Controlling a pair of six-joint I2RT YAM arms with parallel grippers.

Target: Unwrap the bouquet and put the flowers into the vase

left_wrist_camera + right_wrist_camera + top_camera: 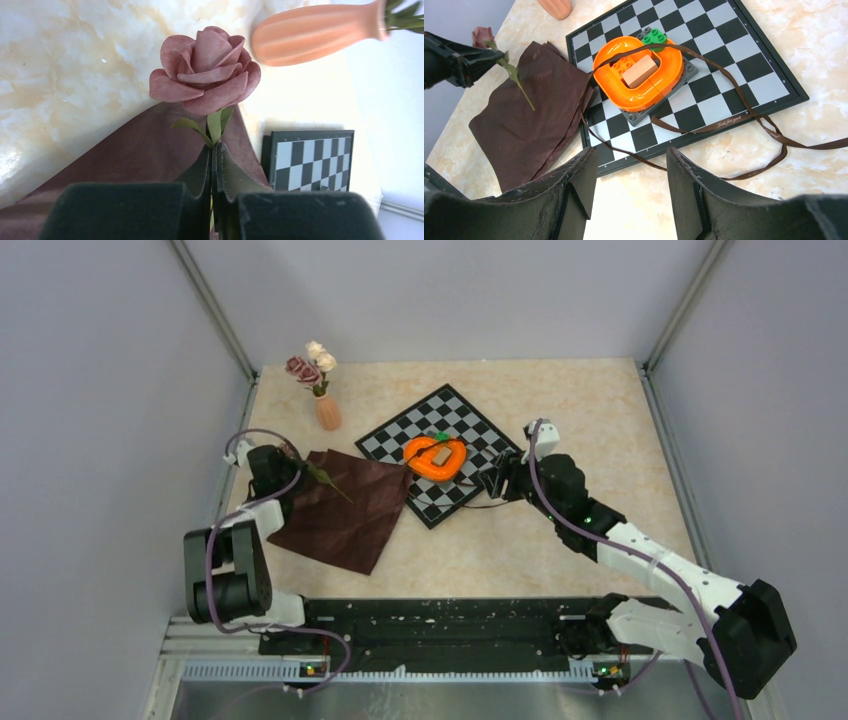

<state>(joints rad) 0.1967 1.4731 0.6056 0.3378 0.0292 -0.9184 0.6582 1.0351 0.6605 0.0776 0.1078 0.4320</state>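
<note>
Pale, marbled bench (560,540) ran between plain grey walls, with a checkerboard (480,425) set at an angle in the middle and an orange heart-shaped block (435,457) sitting on it. The bouquet was already undone: its maroon cloth (345,515) lay spread flat at the left, and the thin brown ribbon (734,120) trailed loose across the board and onto the bench at the right.

The left hand (214,150) was clenched on the green stem just under the head of a dusty mauve rose (205,70), at the far-left corner of the cloth. The right hand (631,165) hung released, with nothing in it, just right of the board.

I took this to be the step of carrying a flower to the vase (327,412), which stood upright near the far-left corner with other roses (312,362) in it already. The next move, I judged, called for lifting the rose clear of the cloth, turning its stem downward and threading it into that narrow, crowded neck without tipping the vase.

The rose looked light, its petals full, its stem thin with small leaves.
</note>
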